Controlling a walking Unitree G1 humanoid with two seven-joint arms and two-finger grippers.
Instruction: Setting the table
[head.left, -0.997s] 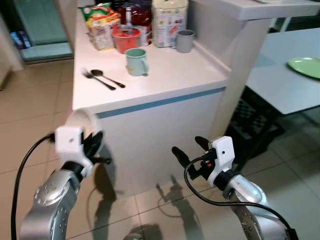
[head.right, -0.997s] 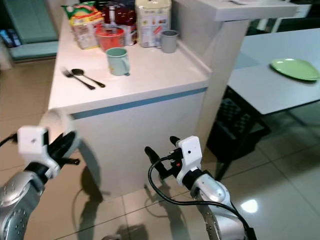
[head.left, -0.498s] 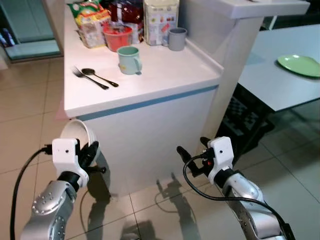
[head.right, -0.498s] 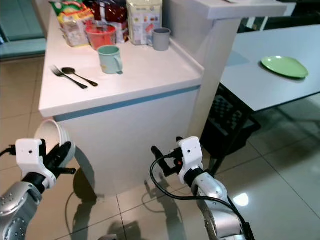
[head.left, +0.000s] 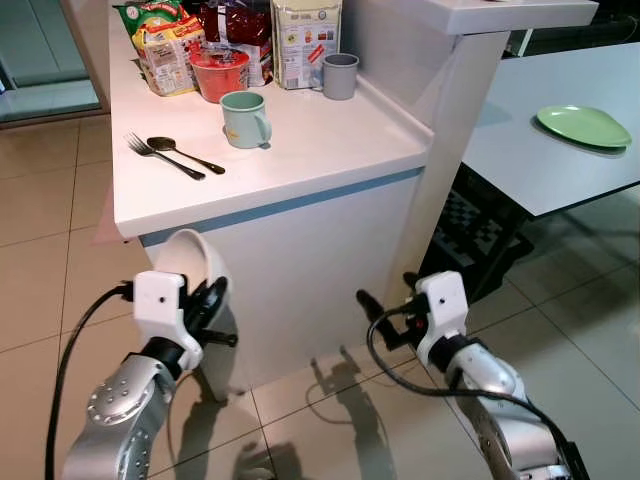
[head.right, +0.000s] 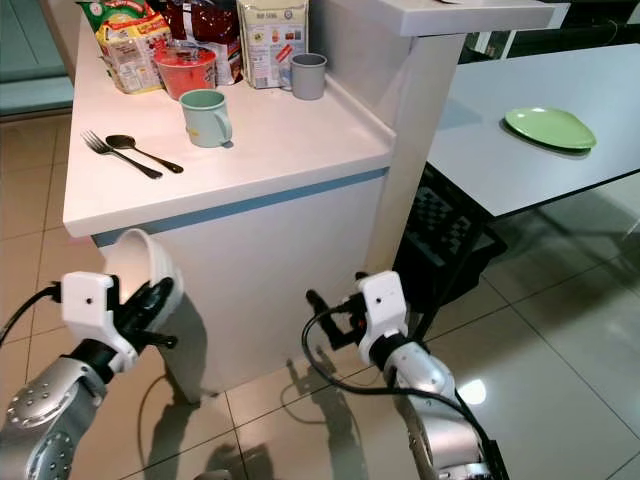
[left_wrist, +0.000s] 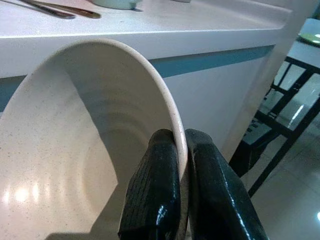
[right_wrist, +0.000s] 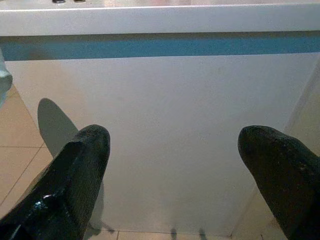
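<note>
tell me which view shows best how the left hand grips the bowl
The left wrist view: the left hand pinches the white bowl at its rim, one finger inside, one outside. Both eye views show the bowl tilted, held low before the counter, but not the contact. The right wrist view shows a sliver of it.

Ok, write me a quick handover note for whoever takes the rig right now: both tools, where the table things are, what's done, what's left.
Left tool: shut on the rim of the white bowl, held low in front of the counter.
Right tool: open, holding nothing, facing the counter's front panel.
On the counter: fork, spoon, green mug, grey cup, with a red container and food packets at the back.
Dining table, to the robot's right: a green plate lies on it.
Done: bowl in hand, plate on the table.
Left: bowl, cutlery and mug probably go to the table.
</note>
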